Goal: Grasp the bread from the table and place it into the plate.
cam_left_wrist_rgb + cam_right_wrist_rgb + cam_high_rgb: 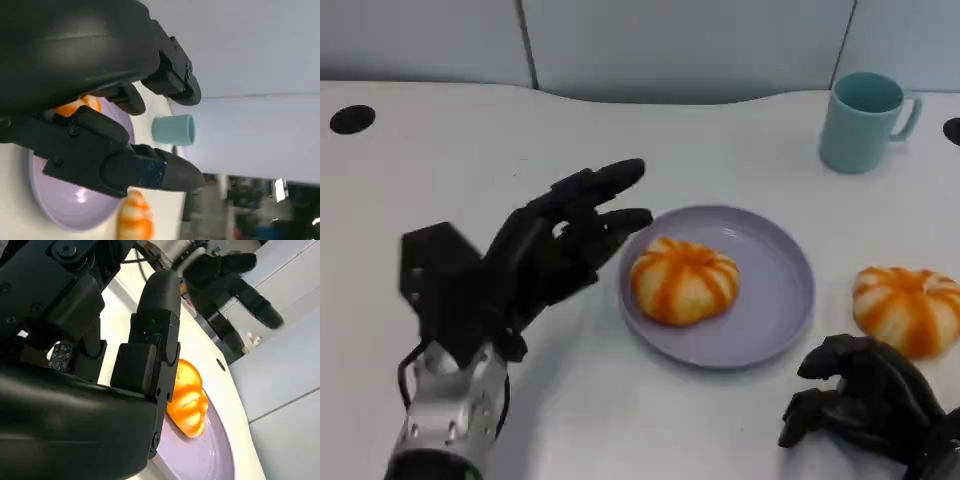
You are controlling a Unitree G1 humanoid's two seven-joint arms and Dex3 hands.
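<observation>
Nearest to us, our right hand [865,400] sits low at the right with its fingers curled in on nothing, just in front of a loose bread [908,308] that lies on the white desk [470,170], to the right of the plate [775,300]. We judge the main risk here: a curled hand closing from the near side could nudge that rounded, soft-looking bun away or against the plate rim rather than wrap it, and too firm a squeeze could dent its glossy, orange-striped crust. Our left hand [545,255] hovers at the left, fingers apart and stretched toward the plate, holding nothing; a careless sweep could knock the shallow lavender plate, which looks smooth and likely to slide on the slick desk. On the plate rests another bread [683,280], domed and pumpkin-like, left of centre, so a second bun set down carelessly might roll onto it or off the low rim. Farthest, at the right, stands a matte teal mug [860,122], well apart from the rest.
</observation>
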